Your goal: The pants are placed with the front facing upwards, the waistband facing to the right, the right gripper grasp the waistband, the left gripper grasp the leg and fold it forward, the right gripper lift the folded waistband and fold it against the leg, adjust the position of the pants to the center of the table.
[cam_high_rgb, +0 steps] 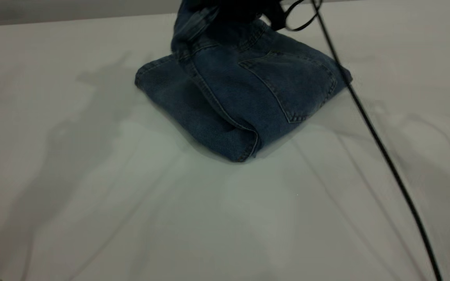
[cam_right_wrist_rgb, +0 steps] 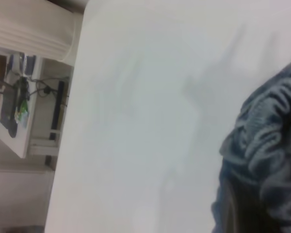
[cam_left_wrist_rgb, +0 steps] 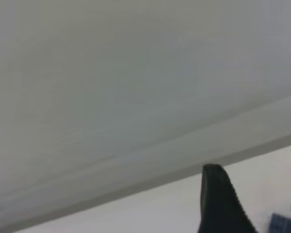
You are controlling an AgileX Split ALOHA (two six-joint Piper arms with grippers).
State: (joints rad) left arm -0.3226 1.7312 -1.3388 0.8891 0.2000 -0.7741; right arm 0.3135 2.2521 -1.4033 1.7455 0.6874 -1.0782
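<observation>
While the pants point(cam_high_rgb: 244, 89) lie folded on the white tabletop point(cam_high_rgb: 92, 195), their waistband point(cam_right_wrist_rgb: 269, 145) is lifted by a dark gripper at the far edge; its jaws are hidden. No labels or writing are readable.

Folded blue denim pants point(cam_high_rgb: 244, 93) on table point(cam_high_rgb: 92, 203), waistband point(cam_right_wrist_rgb: 271, 145) apparently lifted.

Denim pants point(cam_high_rgb: 248, 86) (matt, coarse weave); smooth white table point(cam_high_rgb: 92, 195).
</observation>
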